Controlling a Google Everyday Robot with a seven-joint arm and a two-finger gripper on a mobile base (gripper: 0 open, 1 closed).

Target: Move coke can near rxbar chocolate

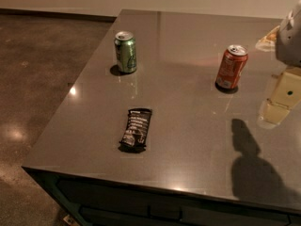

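At the right edge of the view, the robot's arm [290, 34] enters as a grey rounded housing, cut off by the frame. The pale cream gripper [281, 100] hangs below it over the right side of the dark glossy tabletop [188, 140] — it is wide open. Its shadow [249, 166] lies on the near right part of the surface. The red-orange aluminium coke can [231, 67] with a silver top stands upright just left of the gripper, apart from it. The flat black rxbar chocolate wrapper [136, 130] with white lettering lies well apart from the can, toward the near left edge. A green drink can [125, 52] stands upright at the far left. Behind the arm, a pale object [267, 37] is partly hidden — too unclear to name.
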